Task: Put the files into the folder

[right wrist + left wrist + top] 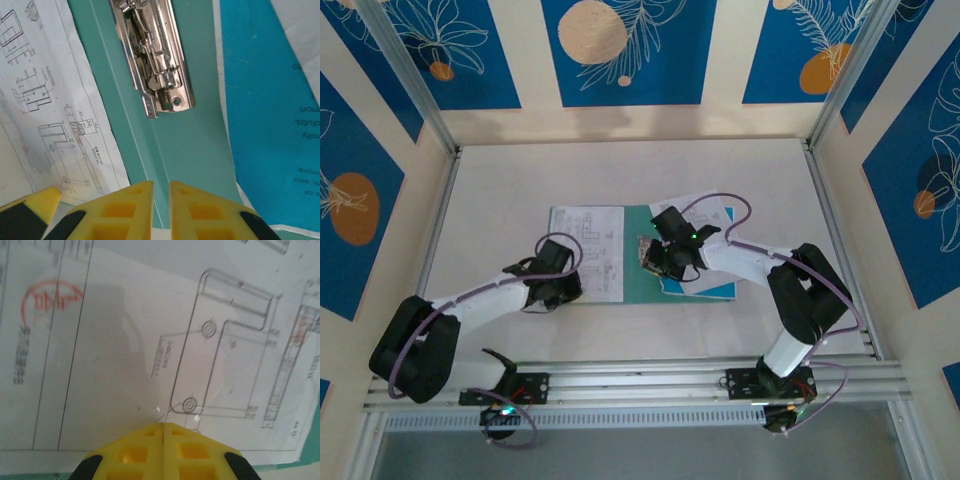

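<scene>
The teal folder (pixel 642 283) lies open mid-table, its metal clip (pixel 155 60) on the spine. White printed sheets (pixel 586 250) cover its left half. My left gripper (pixel 164 426) is shut, tips low over a sheet with a line drawing (pixel 220 360); from above it sits at the sheets' near edge (pixel 563 287). My right gripper (pixel 161 186) hovers over the bare teal spine (pixel 200 145) just below the clip, jaws a narrow gap apart with nothing between; from above it is at the folder's middle (pixel 656 258). The sky-blue sheet (pixel 265 100) lies to the right, under white paper (pixel 710 205).
A white tabletop (pixel 500 190) is framed by aluminium posts and rails, with blue patterned walls behind. A metal rail (pixel 640 380) carrying both arm bases runs along the near edge. The right arm's purple cable (pixel 730 205) loops over the folder's far right corner.
</scene>
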Controlling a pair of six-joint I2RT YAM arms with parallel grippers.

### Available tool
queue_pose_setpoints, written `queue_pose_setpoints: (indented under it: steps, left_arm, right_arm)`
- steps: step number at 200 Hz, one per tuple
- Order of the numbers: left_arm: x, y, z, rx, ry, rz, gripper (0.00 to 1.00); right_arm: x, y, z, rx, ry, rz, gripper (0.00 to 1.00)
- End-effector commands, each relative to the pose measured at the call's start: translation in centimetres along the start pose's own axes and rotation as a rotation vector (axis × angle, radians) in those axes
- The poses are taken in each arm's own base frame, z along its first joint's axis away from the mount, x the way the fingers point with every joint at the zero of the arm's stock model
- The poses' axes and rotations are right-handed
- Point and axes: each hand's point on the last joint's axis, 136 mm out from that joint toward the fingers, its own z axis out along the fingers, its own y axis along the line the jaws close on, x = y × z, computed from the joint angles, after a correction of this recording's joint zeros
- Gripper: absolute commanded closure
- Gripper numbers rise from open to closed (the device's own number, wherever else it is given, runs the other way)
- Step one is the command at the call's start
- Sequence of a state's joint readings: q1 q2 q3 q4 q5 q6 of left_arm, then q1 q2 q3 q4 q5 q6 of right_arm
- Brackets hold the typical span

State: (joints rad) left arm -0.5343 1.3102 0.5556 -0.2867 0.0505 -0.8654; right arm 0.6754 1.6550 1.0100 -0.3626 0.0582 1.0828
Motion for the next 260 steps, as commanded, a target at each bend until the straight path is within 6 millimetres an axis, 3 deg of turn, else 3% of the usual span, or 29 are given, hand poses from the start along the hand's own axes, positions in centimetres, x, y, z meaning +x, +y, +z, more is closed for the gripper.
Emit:
queue_pose_setpoints:
  steps: [1,44,111,145,182,223,260]
  left_arm:
    - [1.3,1.4,0.5,-0.041,-0.013,-0.041,1.00]
    - [3.4,2.2,1.0,-0.036,0.003,-0.061,1.00]
    - [5.1,0.4,0.6,-0.012,-0.009,-0.045,1.00]
    - [4.3,-0.5,-1.2,0.017,-0.052,-0.034,1.00]
    - [3.3,-3.0,-2.5,0.079,-0.067,0.001,1.00]
    - [3.1,-4.7,-1.0,0.093,-0.035,0.034,1.00]
    - [3.2,-4.4,0.7,0.062,-0.023,0.027,1.00]
  right_arm:
    - [-0.4,-1.4,-0.1,0.042,-0.003,0.047,0.84]
    - [-1.2,-1.3,0.7,0.060,0.004,0.083,0.90]
    - [-2.2,-1.0,1.1,0.102,-0.009,0.163,0.99]
    - [-2.8,-0.6,1.6,0.103,-0.010,0.187,1.00]
    - [-2.8,-0.4,1.9,0.129,-0.008,0.218,1.00]
    - [-2.4,-0.2,2.3,0.170,-0.019,0.232,1.00]
    - [-2.1,0.0,2.5,0.238,-0.033,0.238,1.00]
